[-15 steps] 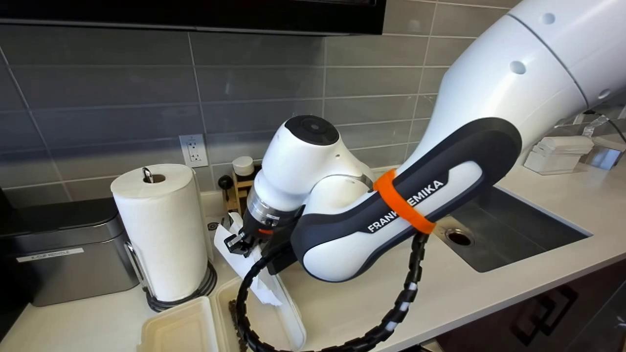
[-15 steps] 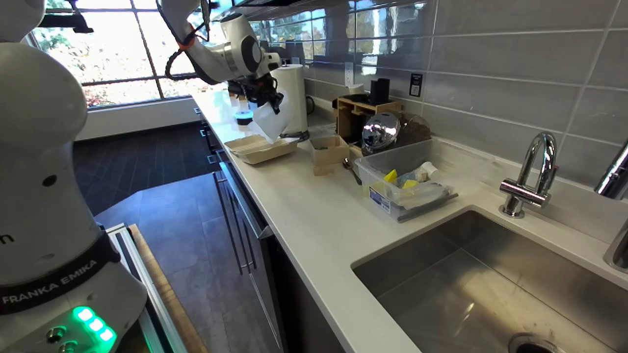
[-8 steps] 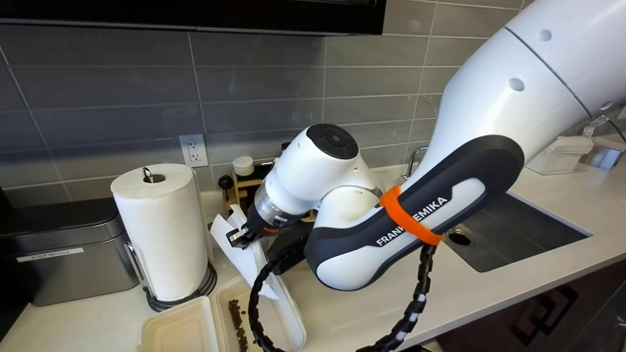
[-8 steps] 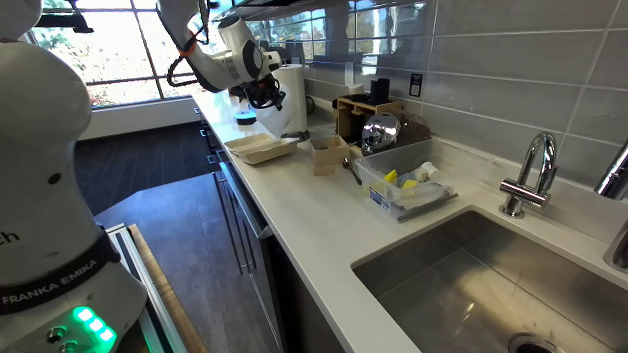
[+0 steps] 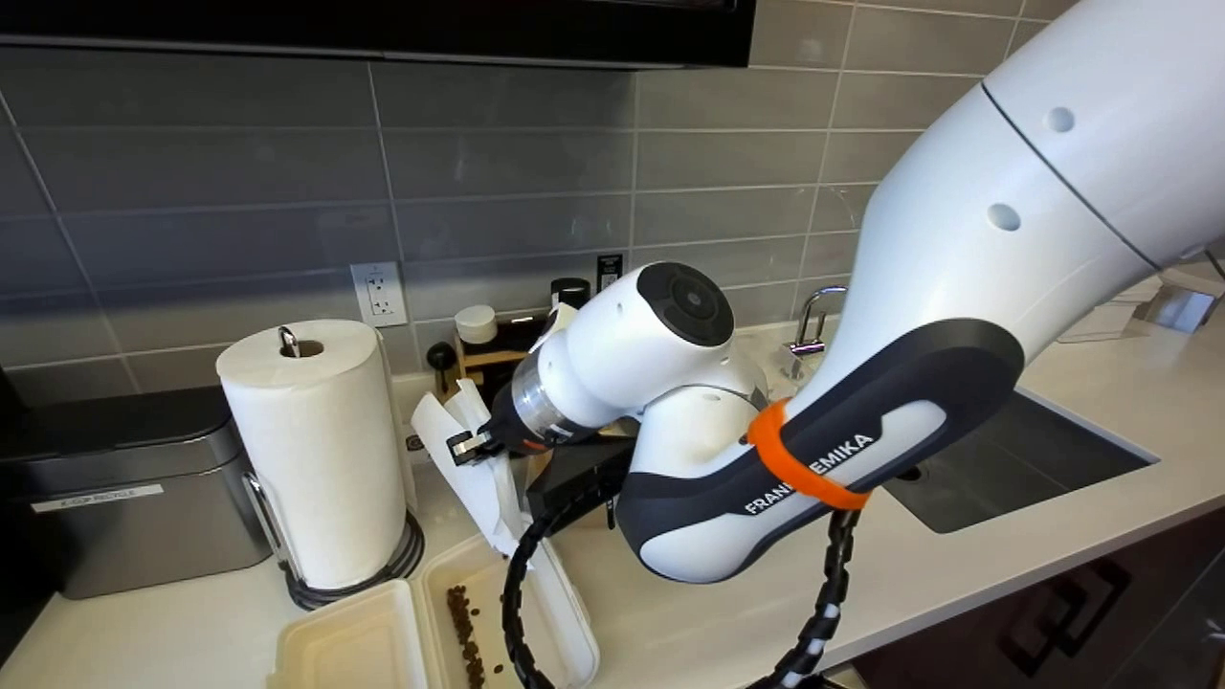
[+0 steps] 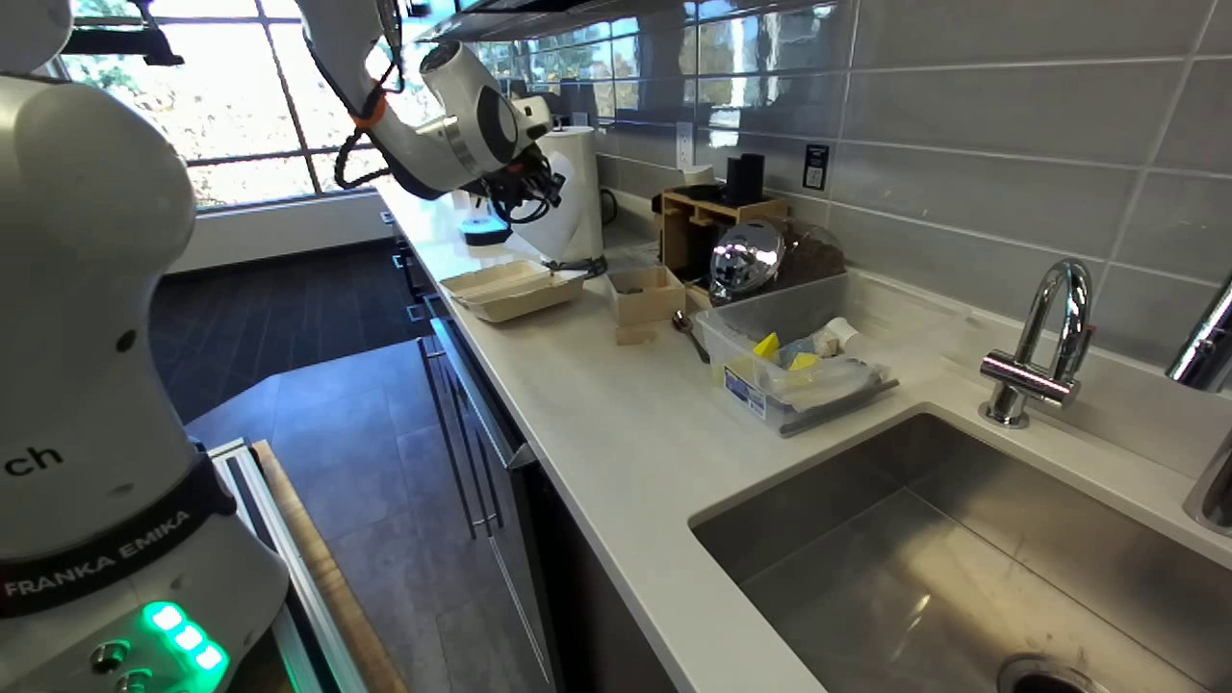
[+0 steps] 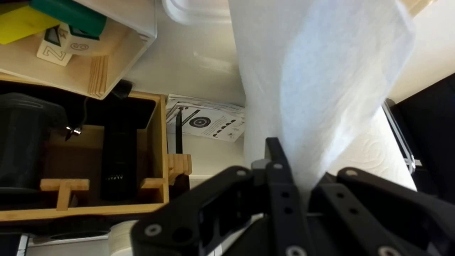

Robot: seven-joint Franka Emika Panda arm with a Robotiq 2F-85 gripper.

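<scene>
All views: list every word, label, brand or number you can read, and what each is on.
"FRANKA EMIKA": black base band
"FRAN… EMIKA": forearm, orange strap covering the middle
"ch": white arm link, rest out of view
"K-CUP RECYCLE", slightly blurred: metal bin's label
"Z" and "6" (perhaps turned "N", "9"): wooden blocks
Too small or blurred: printed cards, black item, black wall sign, clear tub's blue label.
No text shows on the held paper.

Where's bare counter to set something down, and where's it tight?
Largest patch: the countertop between takeout container, small wooden box, clear bin and sink. Smaller: in front of the recycle bin, beside that container. Crowded: around the hand and its white sheet, with paper towel roll and wooden organizer close by.
</scene>
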